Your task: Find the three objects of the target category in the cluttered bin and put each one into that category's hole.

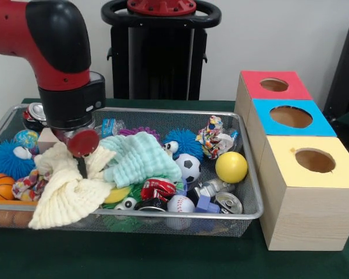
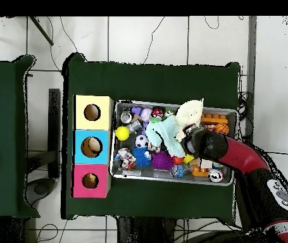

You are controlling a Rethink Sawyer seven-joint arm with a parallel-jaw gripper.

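The silver wire-mesh bin (image 1: pixel 180 214) holds a heap of mixed things; from overhead its rim (image 2: pixel 171 179) shows on the green table. My gripper (image 1: pixel 81 165) is low over the bin's left part and reaches into a cream cloth (image 1: pixel 64 195), beside a mint cloth (image 1: pixel 139 158). Overhead, the gripper (image 2: pixel 187 136) sits between the cream cloth (image 2: pixel 189 114) and the mint cloth (image 2: pixel 162 131). Its tips are buried in the fabric. Three wooden boxes with round holes stand right of the bin: red (image 1: pixel 273 85), blue (image 1: pixel 291 116), yellow (image 1: pixel 314 160).
In the bin lie a yellow ball (image 1: pixel 231 167), a soccer ball (image 1: pixel 189 167), a baseball (image 1: pixel 180 204), a basketball (image 1: pixel 0 186), blue spiky balls (image 1: pixel 3 158), crushed cans (image 1: pixel 228 203) and patterned cloths (image 1: pixel 215 136). The robot's pedestal (image 1: pixel 160 52) stands behind.
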